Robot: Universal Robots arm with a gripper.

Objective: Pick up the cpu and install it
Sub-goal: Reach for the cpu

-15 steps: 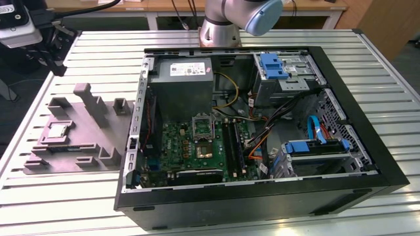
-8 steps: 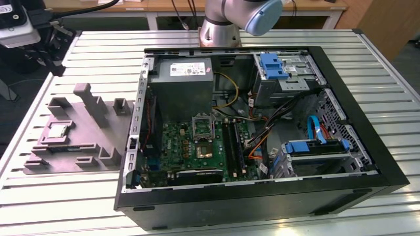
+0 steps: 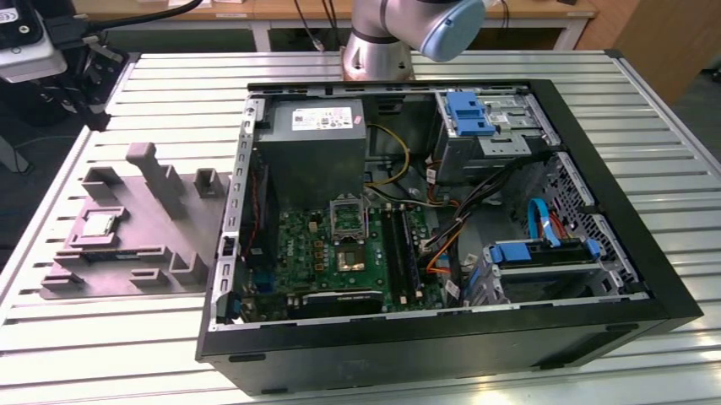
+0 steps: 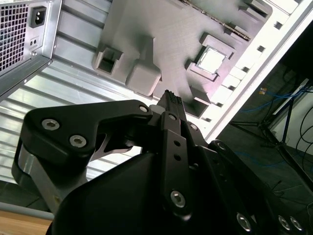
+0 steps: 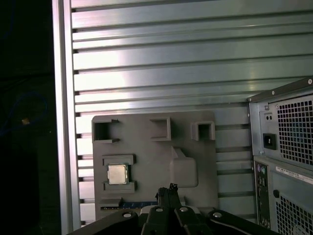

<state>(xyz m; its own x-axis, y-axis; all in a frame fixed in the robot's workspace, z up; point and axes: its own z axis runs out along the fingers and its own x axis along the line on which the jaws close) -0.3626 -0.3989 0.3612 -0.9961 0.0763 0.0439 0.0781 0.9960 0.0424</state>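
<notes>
The cpu is a small silver square chip lying flat in a recess of the grey plastic fixture, on the exterior view's left, beside the open computer case. Both wrist views show the cpu in its pocket. My gripper hangs well above the fixture, its black fingers pressed together with nothing between them. It stands off to one side of the cpu and does not touch it. The motherboard's socket lies inside the case with its metal frame lifted.
The case holds a grey power supply, blue drive brackets, a blue cable and loose wires. Upright posts rise from the fixture near the cpu. The slatted metal table ends close to the fixture's outer side.
</notes>
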